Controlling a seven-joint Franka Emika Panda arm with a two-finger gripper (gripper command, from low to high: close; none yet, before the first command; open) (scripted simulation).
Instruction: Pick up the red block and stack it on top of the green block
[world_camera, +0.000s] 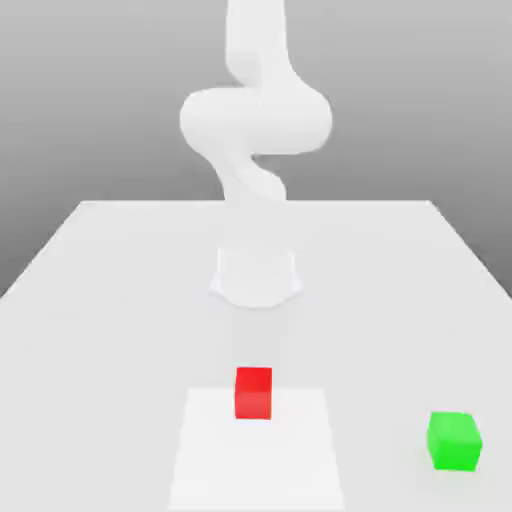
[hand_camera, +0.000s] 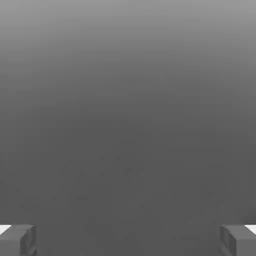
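Note:
The red block (world_camera: 253, 392) is a small cube standing on the white table (world_camera: 110, 300), near the front at about the middle. The green block (world_camera: 455, 440), a cube of about the same size, stands apart from it toward the exterior view's right, a little nearer the front. In the hand view my gripper (hand_camera: 128, 240) is open: its two grey fingertips (hand_camera: 17, 240) stand wide apart with nothing between them, and behind them is plain grey background. Neither block is touched.
The white arm's base (world_camera: 256, 275) sits at the table's middle, behind the red block, and its links (world_camera: 255, 120) rise upward from there. A paler square patch (world_camera: 215, 460) on the tabletop lies under and in front of the red block.

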